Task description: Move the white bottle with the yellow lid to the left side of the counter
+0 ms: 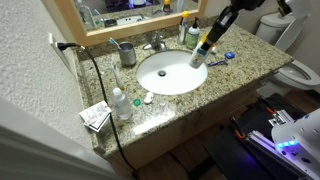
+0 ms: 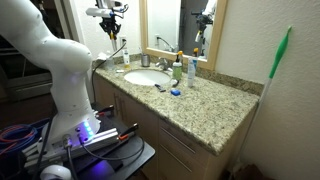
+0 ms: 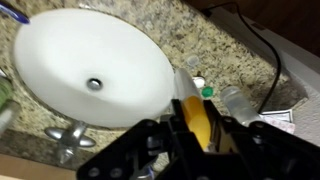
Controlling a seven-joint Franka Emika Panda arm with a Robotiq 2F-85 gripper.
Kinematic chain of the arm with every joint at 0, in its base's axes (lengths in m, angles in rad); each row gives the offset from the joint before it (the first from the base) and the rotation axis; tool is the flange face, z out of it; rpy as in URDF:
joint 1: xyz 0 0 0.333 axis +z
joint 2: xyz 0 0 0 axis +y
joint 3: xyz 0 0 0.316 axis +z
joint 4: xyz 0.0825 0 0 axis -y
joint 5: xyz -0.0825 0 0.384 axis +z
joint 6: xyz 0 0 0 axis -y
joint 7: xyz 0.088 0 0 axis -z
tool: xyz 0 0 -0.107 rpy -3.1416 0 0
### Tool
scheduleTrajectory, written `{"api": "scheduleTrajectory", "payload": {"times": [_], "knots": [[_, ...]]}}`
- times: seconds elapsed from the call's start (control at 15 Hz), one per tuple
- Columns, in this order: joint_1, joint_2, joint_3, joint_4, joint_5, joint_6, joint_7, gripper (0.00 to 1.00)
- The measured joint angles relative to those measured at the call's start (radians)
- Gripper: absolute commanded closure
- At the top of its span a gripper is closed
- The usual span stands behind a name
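Note:
My gripper (image 1: 211, 37) is shut on the yellow lid of the white bottle (image 1: 198, 58) and holds it tilted in the air above the right part of the oval white sink (image 1: 170, 72). In the wrist view the yellow lid (image 3: 196, 122) sits between my fingers (image 3: 197, 130) and the white body points toward the sink (image 3: 90, 60). In an exterior view my gripper (image 2: 109, 16) hangs high above the counter's far end. The speckled granite counter (image 1: 240, 65) shows in all views (image 2: 220, 110) (image 3: 215, 40).
A clear bottle with a white cap (image 1: 120, 103) and a small box (image 1: 96, 116) stand at the counter's left end. Faucet (image 1: 155, 44), grey cup (image 1: 127, 52) and green-and-white bottle (image 1: 192, 35) line the back. A black cable (image 1: 95, 80) runs down the left. Toilet (image 1: 296, 72) at the right.

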Motion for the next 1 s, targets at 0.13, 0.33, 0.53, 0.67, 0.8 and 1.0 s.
{"api": "scheduleTrajectory", "payload": {"times": [0.13, 0.33, 0.53, 0.67, 0.8, 1.0], "knots": [[0.036, 0.074, 0.069, 0.034, -0.015, 0.119, 0.028, 0.74], [0.050, 0.136, 0.091, 0.069, -0.026, 0.163, 0.041, 0.94], [0.053, 0.139, 0.083, 0.073, -0.027, 0.156, 0.040, 0.94], [0.054, 0.137, 0.081, 0.073, -0.049, 0.138, 0.045, 0.94], [0.055, 0.137, 0.081, 0.073, -0.058, 0.132, 0.066, 0.94], [0.040, 0.190, 0.071, 0.101, -0.064, 0.150, 0.096, 0.74]]}}
